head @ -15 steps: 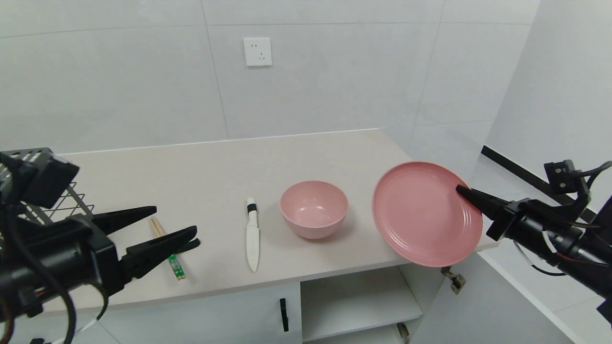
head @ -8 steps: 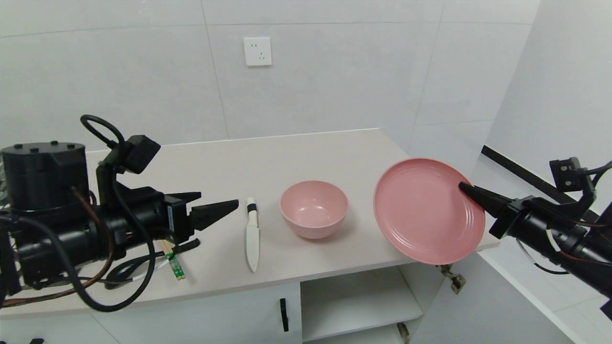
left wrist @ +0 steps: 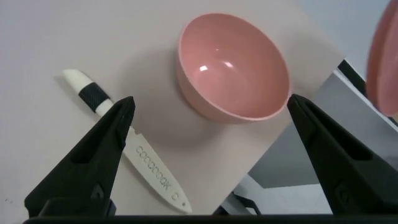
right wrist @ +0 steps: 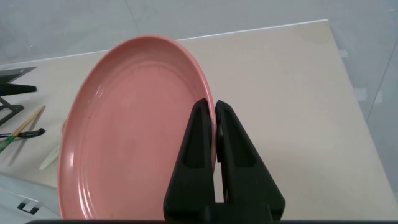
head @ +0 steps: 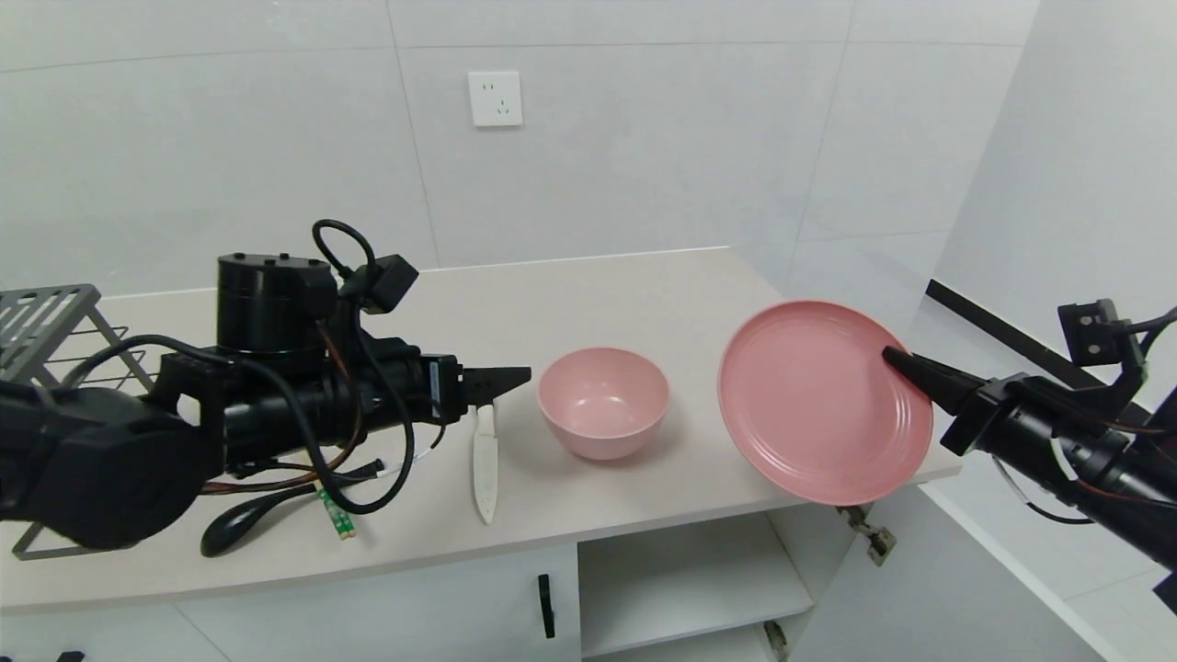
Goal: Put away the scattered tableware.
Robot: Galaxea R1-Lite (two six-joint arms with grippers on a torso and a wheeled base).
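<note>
One plate (head: 818, 405) is clamped by the right gripper (right wrist: 216, 124) for stowing; next, the bowl (head: 602, 400) must be straddled by the spread-open left gripper (left wrist: 210, 106).

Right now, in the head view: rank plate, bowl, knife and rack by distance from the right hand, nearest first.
1. plate: gripped at its rim by the right hand, off the counter's right end.
2. bowl: mid-counter, left of the plate.
3. knife: left of the bowl, towards the front edge.
4. rack: far left end.
</note>
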